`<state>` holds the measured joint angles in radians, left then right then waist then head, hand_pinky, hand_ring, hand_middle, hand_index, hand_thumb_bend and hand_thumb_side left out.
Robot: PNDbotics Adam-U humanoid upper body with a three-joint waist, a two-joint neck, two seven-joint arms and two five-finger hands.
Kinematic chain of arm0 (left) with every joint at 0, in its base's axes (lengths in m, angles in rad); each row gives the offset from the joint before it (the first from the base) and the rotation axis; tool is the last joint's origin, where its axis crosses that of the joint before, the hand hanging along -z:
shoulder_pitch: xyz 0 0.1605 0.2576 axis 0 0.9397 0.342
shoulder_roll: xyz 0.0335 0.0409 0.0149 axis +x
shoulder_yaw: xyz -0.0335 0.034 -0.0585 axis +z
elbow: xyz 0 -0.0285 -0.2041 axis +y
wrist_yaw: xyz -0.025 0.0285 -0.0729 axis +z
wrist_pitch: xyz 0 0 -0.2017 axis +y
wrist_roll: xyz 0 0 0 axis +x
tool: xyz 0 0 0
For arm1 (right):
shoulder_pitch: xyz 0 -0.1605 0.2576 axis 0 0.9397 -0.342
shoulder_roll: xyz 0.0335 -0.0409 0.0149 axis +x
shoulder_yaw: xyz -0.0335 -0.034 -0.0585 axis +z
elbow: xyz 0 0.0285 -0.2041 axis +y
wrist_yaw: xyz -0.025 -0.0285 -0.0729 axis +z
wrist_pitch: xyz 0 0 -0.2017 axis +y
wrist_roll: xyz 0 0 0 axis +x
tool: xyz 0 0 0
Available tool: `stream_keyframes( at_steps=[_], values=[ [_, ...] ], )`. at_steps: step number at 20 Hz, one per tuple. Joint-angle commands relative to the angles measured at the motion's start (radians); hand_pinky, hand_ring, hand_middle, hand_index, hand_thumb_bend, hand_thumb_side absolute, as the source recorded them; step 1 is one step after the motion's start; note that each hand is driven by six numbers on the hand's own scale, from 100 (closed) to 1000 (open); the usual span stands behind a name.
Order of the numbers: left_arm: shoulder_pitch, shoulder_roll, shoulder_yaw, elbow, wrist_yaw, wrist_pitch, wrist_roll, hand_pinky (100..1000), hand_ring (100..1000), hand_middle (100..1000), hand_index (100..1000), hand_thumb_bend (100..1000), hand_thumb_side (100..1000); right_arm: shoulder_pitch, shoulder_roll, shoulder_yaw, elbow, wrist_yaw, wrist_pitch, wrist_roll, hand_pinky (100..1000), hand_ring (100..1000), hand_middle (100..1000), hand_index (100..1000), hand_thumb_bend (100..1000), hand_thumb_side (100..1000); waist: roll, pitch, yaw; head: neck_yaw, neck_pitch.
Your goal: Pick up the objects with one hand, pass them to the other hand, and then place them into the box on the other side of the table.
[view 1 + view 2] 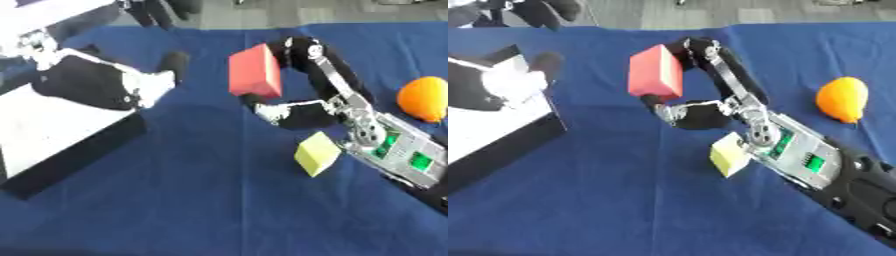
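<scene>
Bench, blue cloth [201, 200], seen from the head camera.

Item 1. Red block [255, 70]: lifted off the cloth near the middle of the bench, toward the far edge. Pinched by the right hand [302, 82], fingers over its far side and thumb under its near edge. Not yet handed across.

Item 2. Left hand [157, 82]: raised over the left side of the bench, just past the box's far corner. Its fingers point toward the red block but stand apart from it; whether they are straight or curled cannot be told.

Item 3. Box [74, 152]: black walls, white inside, at the left edge of the bench. No task object shows in the visible part of it.

Item 4. Yellow block [317, 154]: on the cloth beside the right wrist, untouched.

Item 5. Orange ball [425, 98]: at the right edge, resting on the cloth, untouched.

Progress, as judged: pickup of the first object done; the pass to the left hand and placing in the box remain. Yellow block and orange ball remain entirely.
</scene>
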<state>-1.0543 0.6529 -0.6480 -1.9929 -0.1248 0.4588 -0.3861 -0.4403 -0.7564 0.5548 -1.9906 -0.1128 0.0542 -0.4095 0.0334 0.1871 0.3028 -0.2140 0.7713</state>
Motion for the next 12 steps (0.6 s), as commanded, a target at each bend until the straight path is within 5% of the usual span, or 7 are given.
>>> stream_keyframes(
  at_steps=[1,12],
  values=[
    [-0.023,-0.015,-0.003,-0.007,-0.028,0.013,-0.019,810,772,775,867,100,353,-0.020,-0.004,0.001,-0.009,0.021,-0.006,0.013,679,576,485,661,291,100,0.009,-0.013,0.002,0.003,-0.001],
    [-0.046,-0.076,-0.037,-0.007,-0.118,0.031,-0.105,825,790,791,869,100,472,-0.049,0.017,0.011,-0.009,0.056,0.007,0.024,667,571,479,655,288,100,0.014,0.000,0.003,0.008,-0.001]
  ],
)
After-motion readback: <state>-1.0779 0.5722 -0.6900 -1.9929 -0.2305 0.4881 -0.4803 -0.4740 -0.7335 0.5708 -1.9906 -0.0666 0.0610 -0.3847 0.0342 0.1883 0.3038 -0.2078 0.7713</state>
